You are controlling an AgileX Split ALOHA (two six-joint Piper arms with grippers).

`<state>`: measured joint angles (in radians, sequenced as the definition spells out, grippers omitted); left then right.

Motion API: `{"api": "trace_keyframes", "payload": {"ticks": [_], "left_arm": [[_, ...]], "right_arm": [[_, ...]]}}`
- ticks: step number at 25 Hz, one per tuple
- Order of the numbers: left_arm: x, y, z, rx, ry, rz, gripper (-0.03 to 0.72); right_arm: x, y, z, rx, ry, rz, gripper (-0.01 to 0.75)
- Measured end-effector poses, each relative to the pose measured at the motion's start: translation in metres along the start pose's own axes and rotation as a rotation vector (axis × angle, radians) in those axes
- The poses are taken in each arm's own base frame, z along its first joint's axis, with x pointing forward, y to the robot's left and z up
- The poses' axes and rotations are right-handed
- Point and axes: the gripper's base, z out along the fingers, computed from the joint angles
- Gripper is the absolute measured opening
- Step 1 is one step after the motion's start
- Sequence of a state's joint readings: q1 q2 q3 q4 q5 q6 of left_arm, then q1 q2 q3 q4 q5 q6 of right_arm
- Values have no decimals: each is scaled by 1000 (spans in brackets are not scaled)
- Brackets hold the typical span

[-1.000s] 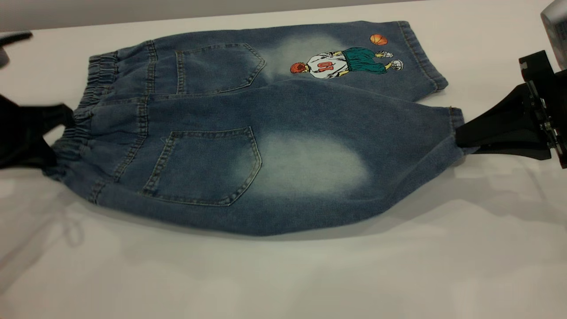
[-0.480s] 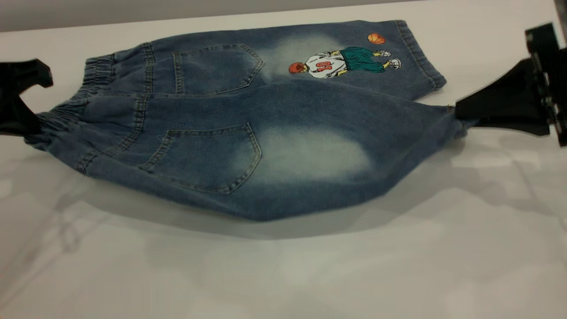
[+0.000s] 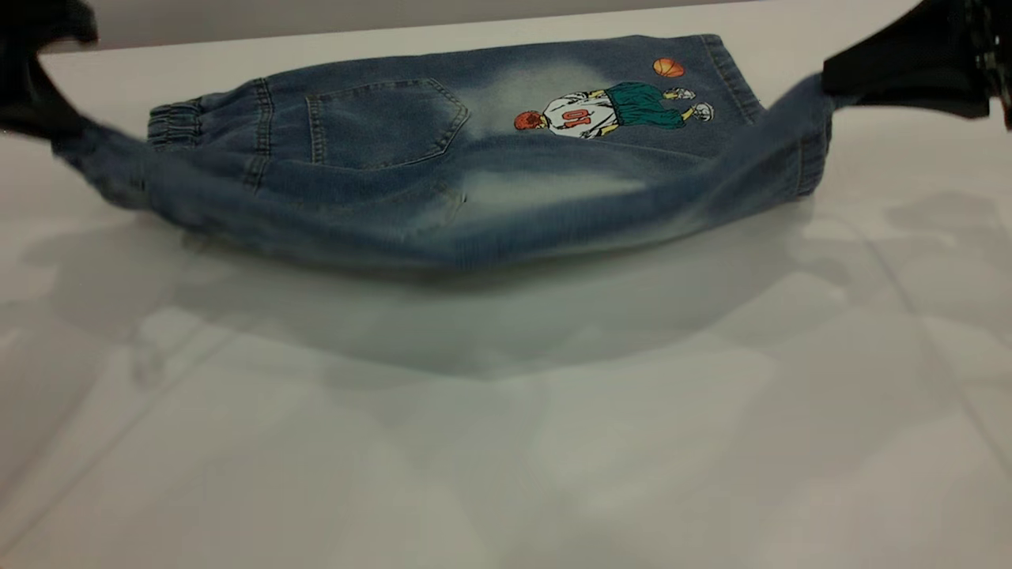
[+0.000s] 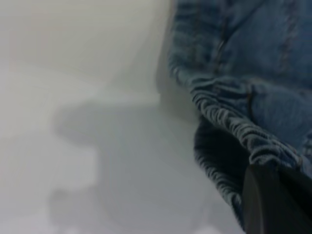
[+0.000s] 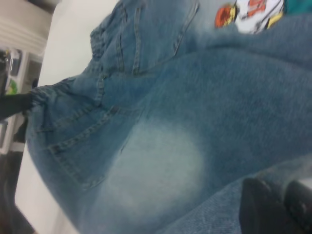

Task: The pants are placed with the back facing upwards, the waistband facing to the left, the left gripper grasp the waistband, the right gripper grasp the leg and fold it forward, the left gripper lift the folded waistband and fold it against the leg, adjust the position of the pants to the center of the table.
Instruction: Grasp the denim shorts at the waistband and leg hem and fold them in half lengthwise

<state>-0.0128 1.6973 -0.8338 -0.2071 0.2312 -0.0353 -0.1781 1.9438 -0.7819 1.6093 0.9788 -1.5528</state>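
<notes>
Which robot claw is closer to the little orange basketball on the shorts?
The right. The right gripper pinches the lifted plain leg's hem just right of the embroidered orange basketball. The left gripper holds the ruched waistband at the blue denim shorts' far opposite end.

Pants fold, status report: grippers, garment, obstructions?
Left gripper shut on waistband. Right gripper shut on leg hem. Near half of pants lifted. Nothing in the way.

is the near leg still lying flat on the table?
No. In the exterior view the leg hangs lifted between the left claw and right claw, its shadow on the table.
</notes>
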Motion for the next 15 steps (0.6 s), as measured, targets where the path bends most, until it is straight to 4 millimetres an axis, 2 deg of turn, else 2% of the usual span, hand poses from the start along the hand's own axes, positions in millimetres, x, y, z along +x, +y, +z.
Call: {"api": "trace_keyframes", "payload": {"ticks": [7,15], "left_arm": [[-29,-8,13,13,15,26,47],[-56,-14,43,20,48,32,47]], "right_arm": [[-25,-3,-1,68,-37,-40,17],[-50,-8,8,85,-52,-74,17]]}}
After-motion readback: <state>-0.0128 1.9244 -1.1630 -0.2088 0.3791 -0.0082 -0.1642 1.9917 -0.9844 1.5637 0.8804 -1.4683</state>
